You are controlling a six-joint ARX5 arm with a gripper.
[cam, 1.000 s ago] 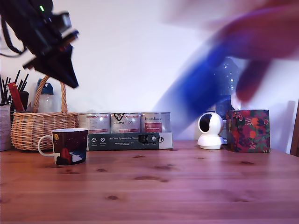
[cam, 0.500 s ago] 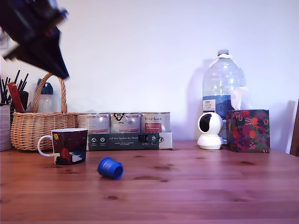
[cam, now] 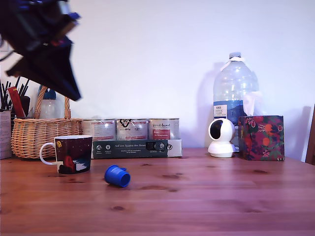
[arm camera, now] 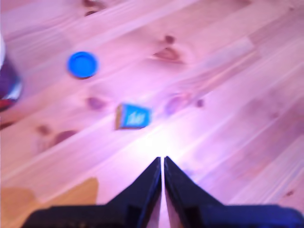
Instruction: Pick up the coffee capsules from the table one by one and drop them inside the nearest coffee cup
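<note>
Blue plastic-looking capsule point(cam: 117, 176) lying on its side on the table point(cam: 206, 196), well below the gripper point(arm camera: 163, 161) and off toward the exterior view's right of it, just beside the mug point(cam: 74, 154) but not touching; in the wrist view it's the round blue disc point(arm camera: 82, 64) well out ahead of the fingertips; my guess is it's super light and stiff, smooth enough to squirt out of a pinch, and being on its side it'll probably roll; I'd take it across the tapered body just under the wider rim so the rim acts as a stop; gripper is clenched with nothing in it, jaws pressed tip to tip, hanging high above the mug's side of the table; only the one capsule visible, no dark one that I can see; some small blue rectangle point(arm camera: 134, 116) sits nearer the tips than the capsule, too blurry to call; surface is knotty varnished pine, flat, mostly bare in the middle; back edge has a wicker basket point(cam: 39, 135), tins point(cam: 132, 129), a water jug point(cam: 235, 96)
</note>
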